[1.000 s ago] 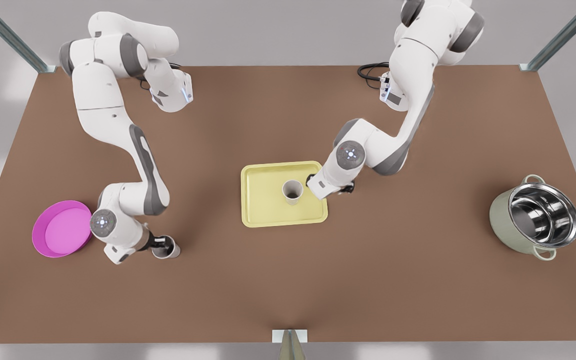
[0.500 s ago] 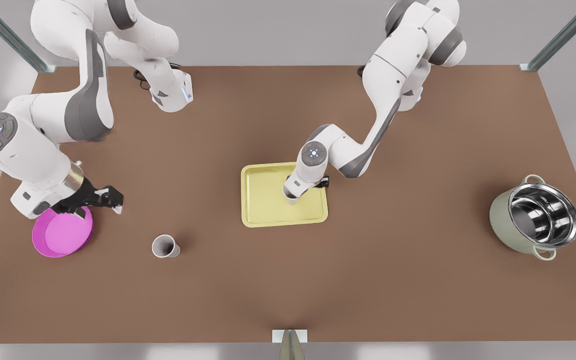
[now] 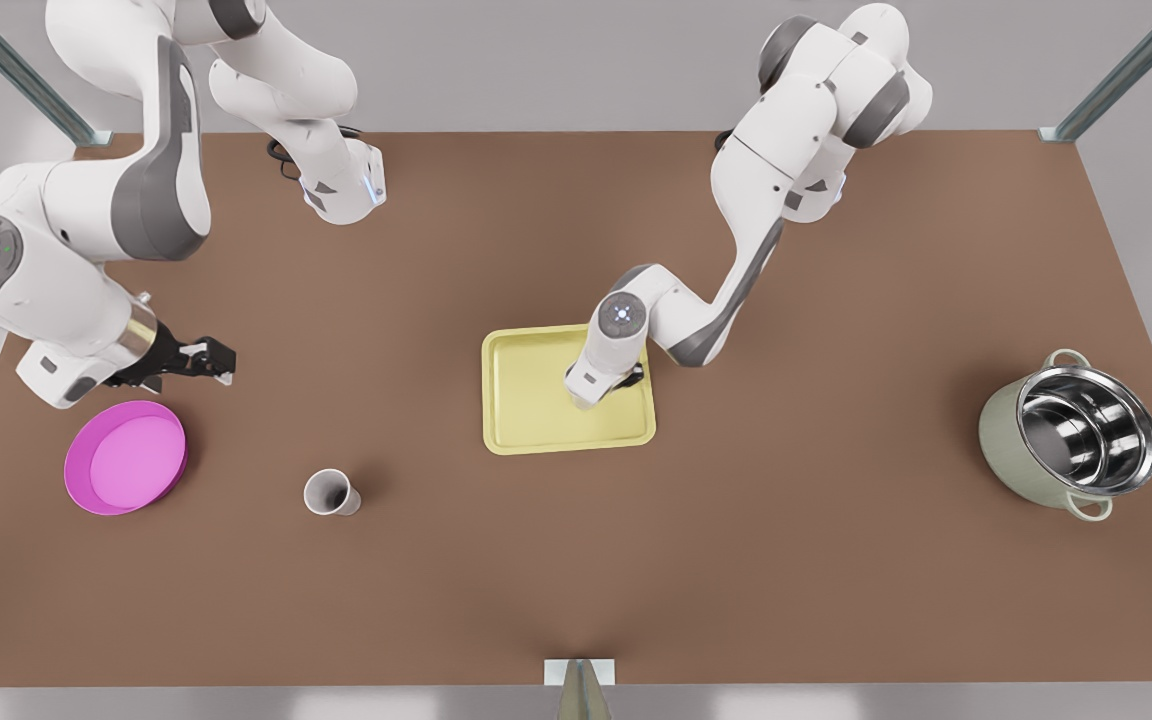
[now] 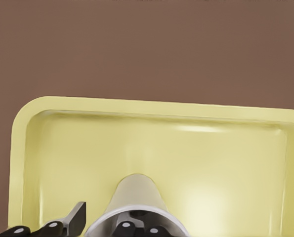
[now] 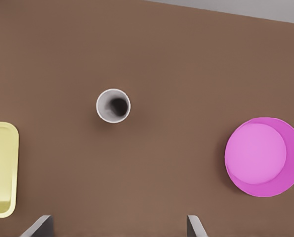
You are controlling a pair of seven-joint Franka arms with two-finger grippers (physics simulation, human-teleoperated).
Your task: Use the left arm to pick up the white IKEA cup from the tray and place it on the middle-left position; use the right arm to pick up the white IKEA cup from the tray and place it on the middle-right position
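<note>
Over the tabletop [image 3: 576, 560]: wide bare brown on every side of the centre, biggest stretch along the near edge and between tray and pot.
Pot [image 3: 1071, 435]: parked close to the edge on the front view's right, well apart from the action.
Tray [image 3: 521, 400]: dead centre of the table, low rim all round, so a straight lift needed before any sideways travel.
Pink plate [image 3: 126, 458]: near the edge on the front view's left, just beside the placed cup's patch, not touching it.
Left gripper [image 3: 601, 388]: down on the tray at the cup; whether gripping or not, cannot tell.
Right gripper [image 3: 211, 358]: raised, hanging above the plate side of the table, fingers [image 5: 40, 224] spread wide with nothing between; waiting.
Cup on the tray [image 4: 137, 202]: upright, near the tray's middle, right under the left wrist.
Placed cup [image 3: 331, 493]: upright on bare table toward the near edge, between plate and tray, clear of both.
Step in hand: by the look of it, one cup delivered, left arm's pick under way.
Next move: firm hold, lift clear of the rim, then across to open tabletop short of the pot.
</note>
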